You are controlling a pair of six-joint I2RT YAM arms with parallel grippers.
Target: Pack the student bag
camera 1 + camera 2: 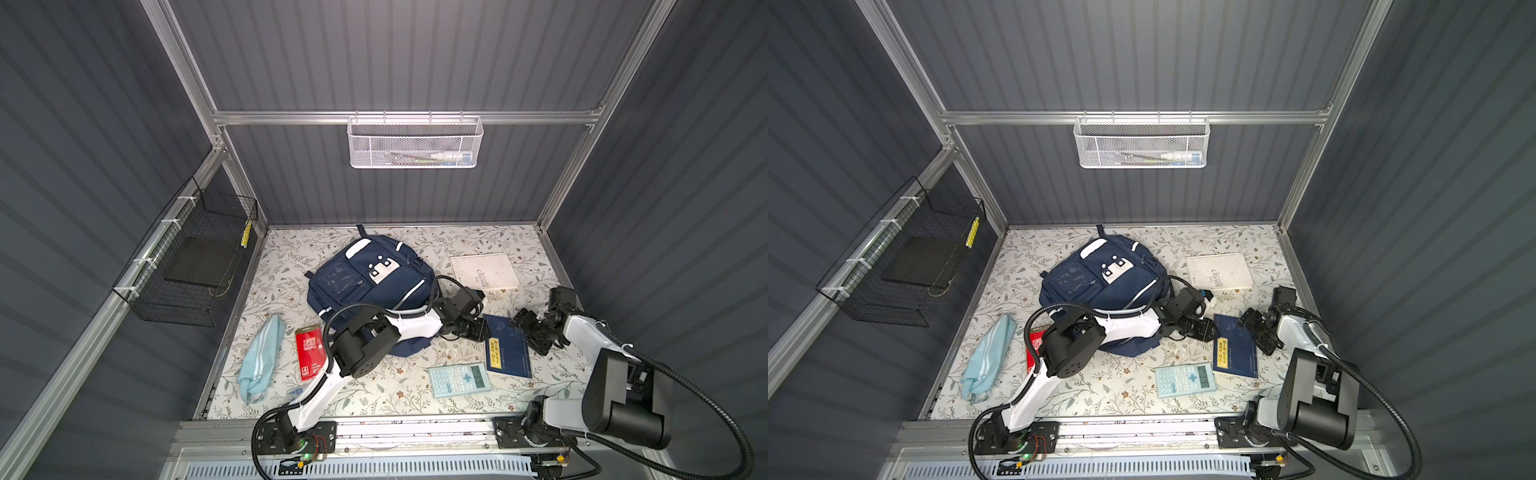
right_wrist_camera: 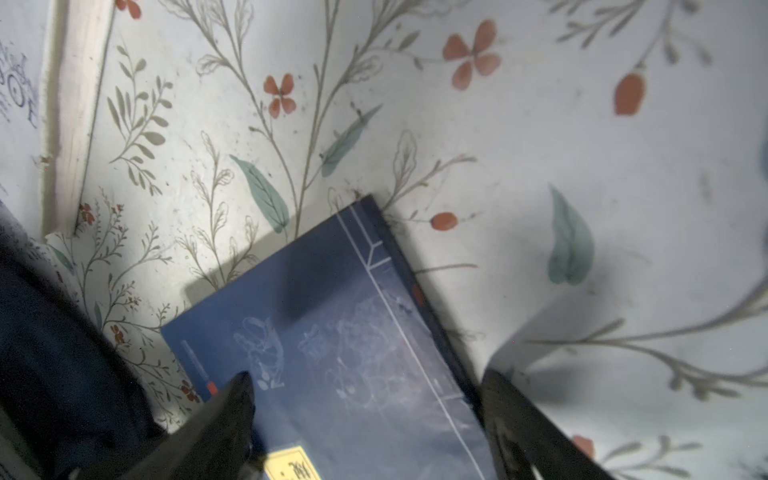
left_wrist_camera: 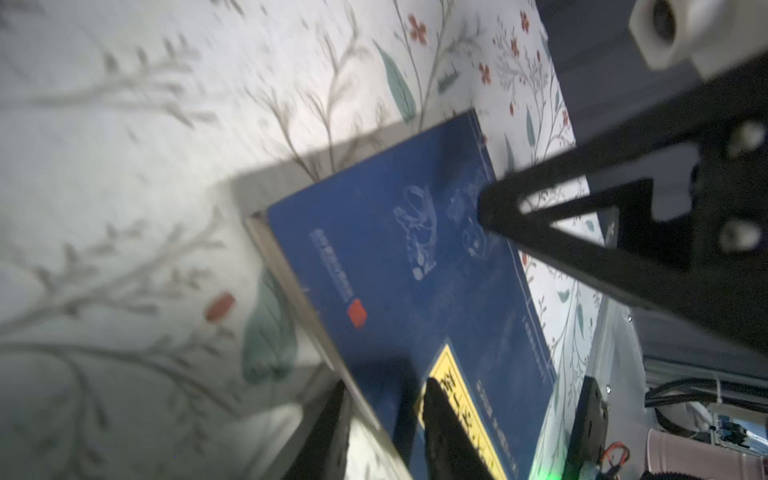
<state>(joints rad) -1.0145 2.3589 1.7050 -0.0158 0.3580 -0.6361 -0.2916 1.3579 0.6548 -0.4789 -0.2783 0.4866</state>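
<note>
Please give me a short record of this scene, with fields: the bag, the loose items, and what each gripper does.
bag: student bag lies front up on the floral table
loose items: blue book, white book, calculator, red packet, light-blue pouch, all outside the bag
left gripper: astride the blue book's edge; grip unclear
right gripper: open, astride a corner of the same book

left claw [image 3: 384, 415] narrow, astride book [image 3: 415, 270] edge; right claw [image 2: 365, 388] spread wide, tilted downward
</note>
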